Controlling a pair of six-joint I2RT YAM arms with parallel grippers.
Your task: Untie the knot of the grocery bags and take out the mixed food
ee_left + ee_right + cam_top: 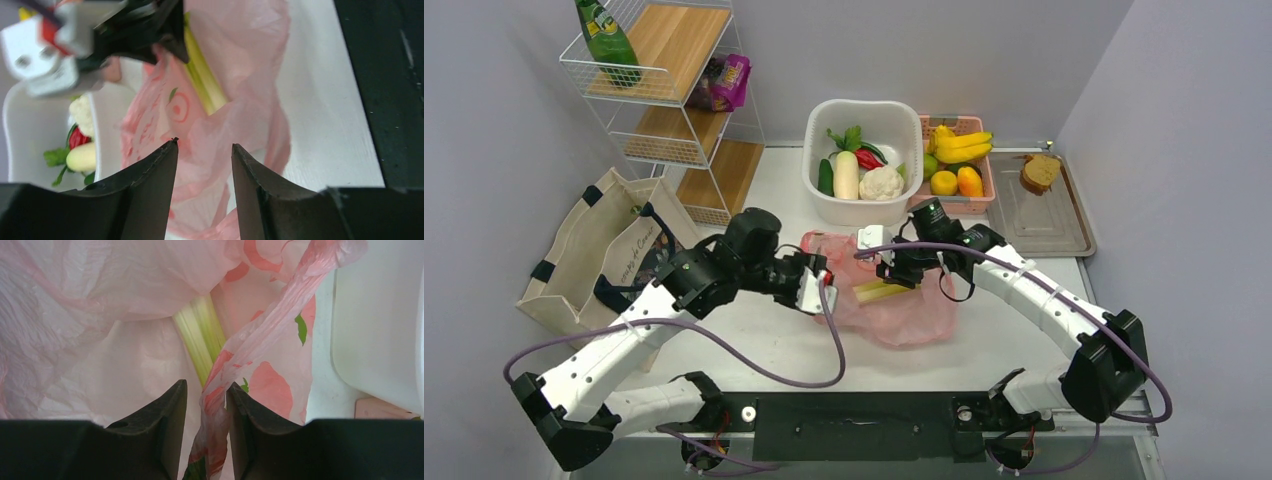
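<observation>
The thin pink plastic bag (pixel 909 312) lies crumpled on the table between my grippers, and a pale-green leafy stalk (pixel 879 291) pokes from its mouth. My left gripper (pixel 824 290) is open at the bag's left edge, with pink film (pixel 240 50) behind its jaws (pixel 204 146) and the stalk (pixel 205 80) beyond. My right gripper (pixel 892 265) is open over the bag's top. A twisted pink handle strand (pixel 270 320) runs between its fingers (pixel 206 385), against the right one. The stalk (pixel 200 340) lies just past them. I see no tied knot. The beige tote (pixel 594 250) stands at the left.
A white tub (pixel 864 110) behind the bag holds a radish (pixel 846 175), cauliflower and red pepper. A pink basket (pixel 954 125) holds bananas (pixel 962 145) and orange fruit (pixel 970 181). A tray (pixel 1049 215) with bread is at the right. A wire shelf holds a green bottle (pixel 607 40) and a purple packet (pixel 724 82).
</observation>
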